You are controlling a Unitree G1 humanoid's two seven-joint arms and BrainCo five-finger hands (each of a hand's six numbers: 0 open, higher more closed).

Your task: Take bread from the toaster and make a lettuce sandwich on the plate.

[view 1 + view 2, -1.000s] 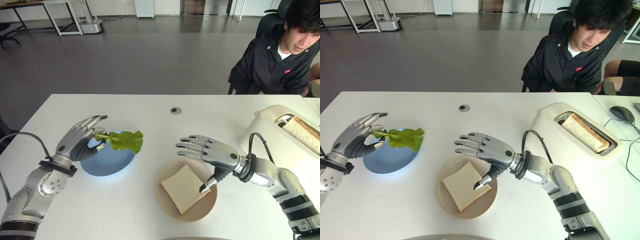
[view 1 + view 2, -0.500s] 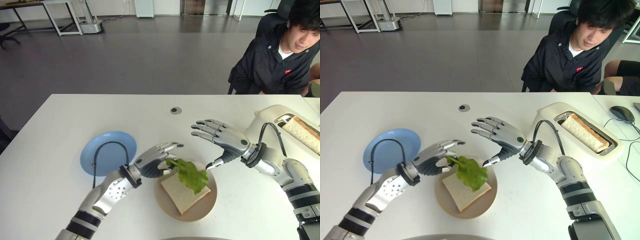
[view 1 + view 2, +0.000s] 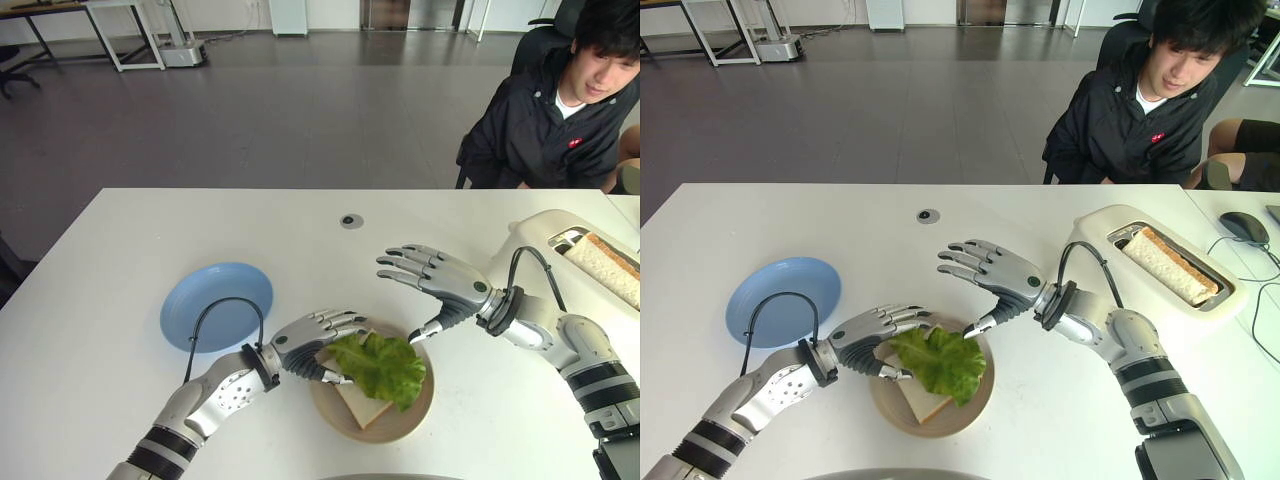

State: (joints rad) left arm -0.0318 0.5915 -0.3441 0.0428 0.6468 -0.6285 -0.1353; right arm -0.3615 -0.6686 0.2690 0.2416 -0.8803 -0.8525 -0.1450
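A tan plate point(image 3: 418, 398) sits at the table's front centre with a slice of bread point(image 3: 364, 408) on it. A green lettuce leaf point(image 3: 385, 366) lies spread over the bread. My left hand point(image 3: 308, 343) rests at the plate's left rim, fingers extended and thumb apart, with the leaf's left edge in the gap between them. Just beyond the plate's far right rim my right hand point(image 3: 440, 288) hovers open, palm down. The white toaster point(image 3: 1095, 245) stands at the right, a second slice of bread point(image 3: 1170, 265) sticking up from its slot.
A blue plate point(image 3: 215, 305) lies left of the tan plate, with my left arm's black cable looping over its near edge. A small round grommet point(image 3: 351, 221) sits in the tabletop further back. A computer mouse point(image 3: 1245, 227) lies at the far right.
My left hand carried the lettuce from the blue plate to the tan plate and lowered it; the leaf now lies flat on the bread. My right hand drew back off the plate.
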